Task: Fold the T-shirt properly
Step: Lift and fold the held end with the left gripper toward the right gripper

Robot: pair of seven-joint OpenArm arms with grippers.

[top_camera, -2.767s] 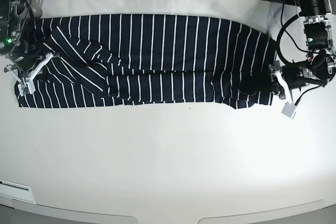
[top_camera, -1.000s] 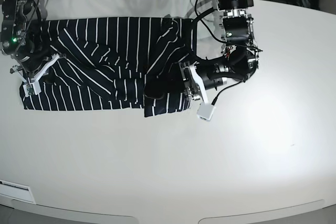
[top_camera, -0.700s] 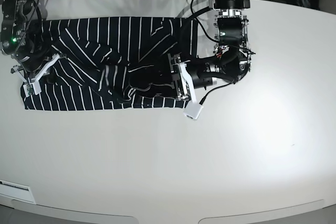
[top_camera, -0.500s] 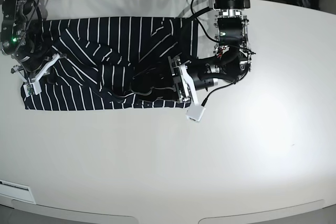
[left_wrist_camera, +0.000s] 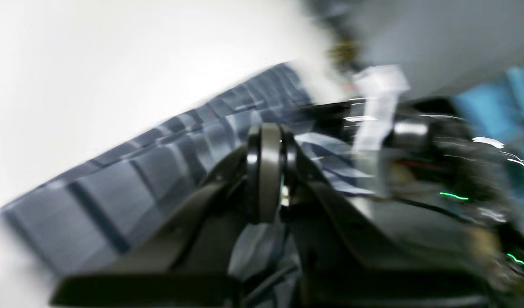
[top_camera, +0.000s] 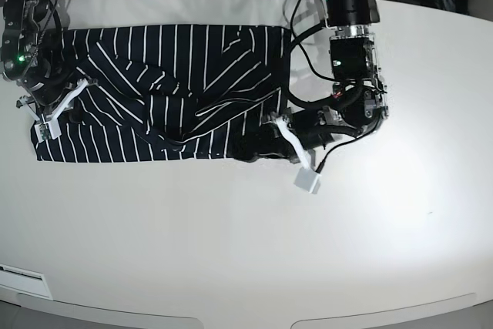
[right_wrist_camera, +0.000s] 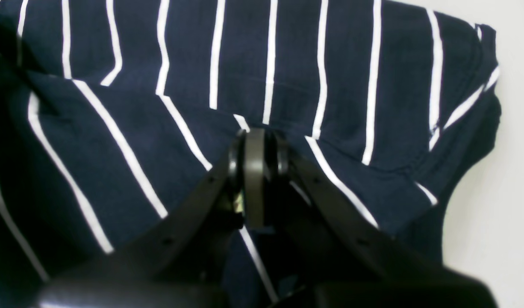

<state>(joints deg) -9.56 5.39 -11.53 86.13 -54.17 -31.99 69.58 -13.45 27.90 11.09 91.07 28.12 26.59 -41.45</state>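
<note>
T-shirt (top_camera: 162, 90) lies half-folded across upper left of white worktop (top_camera: 246, 252). Left gripper (top_camera: 271, 135), fingers now together, has released carried end and retreated to folded edge. Right gripper (top_camera: 48, 109) stays pinched on T-shirt, left edge. Crosswise fold laid; smoothing remains.

Both arms are held well above the desk. The left arm reaches in from the far edge on the base view's right, elbow bent, forearm angled back toward the middle, with the left gripper (top_camera: 269, 138) at the end of it. Its fingers (left_wrist_camera: 268, 171) are pressed flat together with no gap, though that wrist view is pretty smeared. The right arm comes straight down on the base view's left side, and the right gripper (top_camera: 48, 117) has its fingers (right_wrist_camera: 254, 171) squeezed together too, nothing visible between the pads.
</note>
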